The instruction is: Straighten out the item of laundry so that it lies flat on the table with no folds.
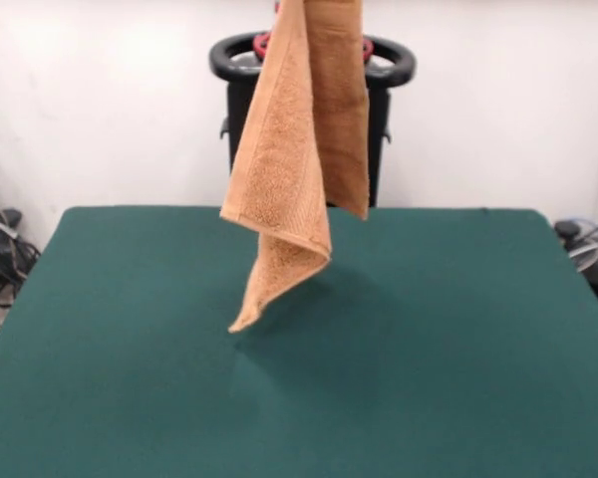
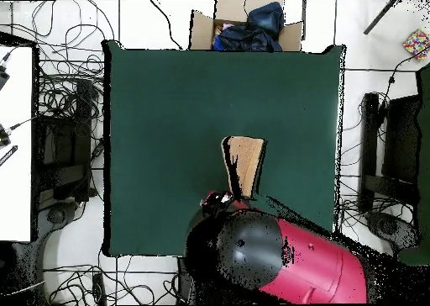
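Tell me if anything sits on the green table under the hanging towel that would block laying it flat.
Nothing visible does. The towel hangs folded above the table, and the green top below and around it is bare in both views.

This looked like a robotics lab: a green felt table [image 2: 168,109] stood against a plain white wall [image 1: 498,110], cables [image 2: 63,76] tangled across the floor around it, and a red and black robot arm [image 2: 285,261] sat on its pedestal [image 1: 379,100].
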